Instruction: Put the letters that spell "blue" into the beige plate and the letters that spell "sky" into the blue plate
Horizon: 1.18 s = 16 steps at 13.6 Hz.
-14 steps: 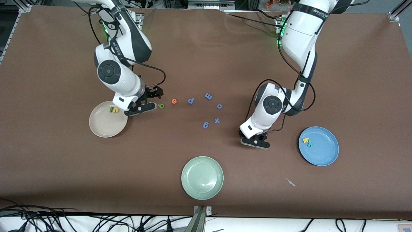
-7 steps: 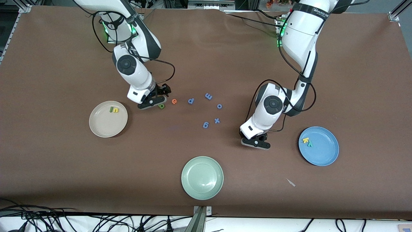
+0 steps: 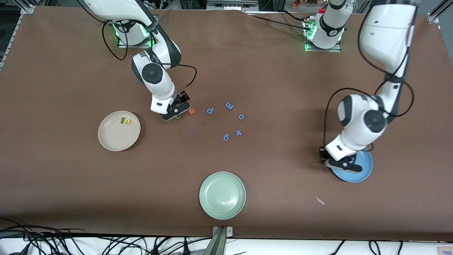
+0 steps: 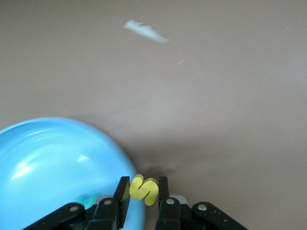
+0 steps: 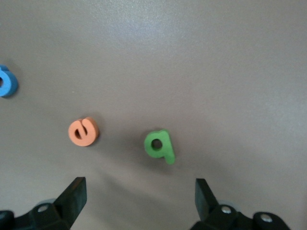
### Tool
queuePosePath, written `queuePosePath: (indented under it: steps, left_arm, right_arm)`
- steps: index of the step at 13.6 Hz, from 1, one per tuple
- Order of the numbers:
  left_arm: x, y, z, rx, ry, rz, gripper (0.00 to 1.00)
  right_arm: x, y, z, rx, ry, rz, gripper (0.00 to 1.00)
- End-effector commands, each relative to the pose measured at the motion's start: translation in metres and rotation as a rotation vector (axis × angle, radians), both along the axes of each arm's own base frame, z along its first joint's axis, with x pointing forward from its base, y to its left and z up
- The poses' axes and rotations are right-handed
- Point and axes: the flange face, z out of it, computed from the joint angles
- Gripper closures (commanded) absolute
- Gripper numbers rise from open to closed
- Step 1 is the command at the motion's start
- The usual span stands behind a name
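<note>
My left gripper (image 3: 340, 163) hangs over the rim of the blue plate (image 3: 364, 170) on its side toward the right arm's end. It is shut on the yellow "s" (image 4: 144, 189), and the blue plate (image 4: 53, 167) lies under it. It hides the plate's letters in the front view. My right gripper (image 3: 176, 111) stands open just above the green "b" (image 5: 159, 146), with the orange "e" (image 5: 84, 132) beside it. The beige plate (image 3: 113, 140) holds the green "l" (image 3: 122, 120) and yellow "u" (image 3: 127, 121).
Blue letters lie mid-table: "p" (image 3: 210, 111), "m" (image 3: 229, 105), "o" (image 3: 241, 116), "x" (image 3: 239, 132), "g" (image 3: 226, 137). A pale green plate (image 3: 222, 195) sits near the front edge. A paper scrap (image 3: 319, 200) lies on the cloth, nearer the camera than the blue plate.
My left arm swung from mid-table to the blue plate, carrying the "s". My right gripper moved from the beige plate's edge to above the "b".
</note>
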Motion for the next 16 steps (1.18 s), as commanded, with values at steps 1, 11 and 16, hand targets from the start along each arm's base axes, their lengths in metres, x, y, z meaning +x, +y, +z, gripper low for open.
queuePosePath:
  steps: [1,11,16]
  left_arm:
    - [-0.023,0.027,0.000,0.018,0.038,-0.076,0.85]
    - [-0.065,0.031,0.099,-0.011,-0.065,-0.049,0.00]
    - [-0.108,0.025,0.219,-0.060,0.000,-0.067,0.00]
  right_arm:
    - [0.012,-0.005,-0.005,0.009,-0.017,0.073,0.02]
    - [0.018,-0.009,-0.024,0.035,-0.039,0.153,0.24]
    - [0.023,-0.005,-0.022,0.044,-0.054,0.158,0.39]
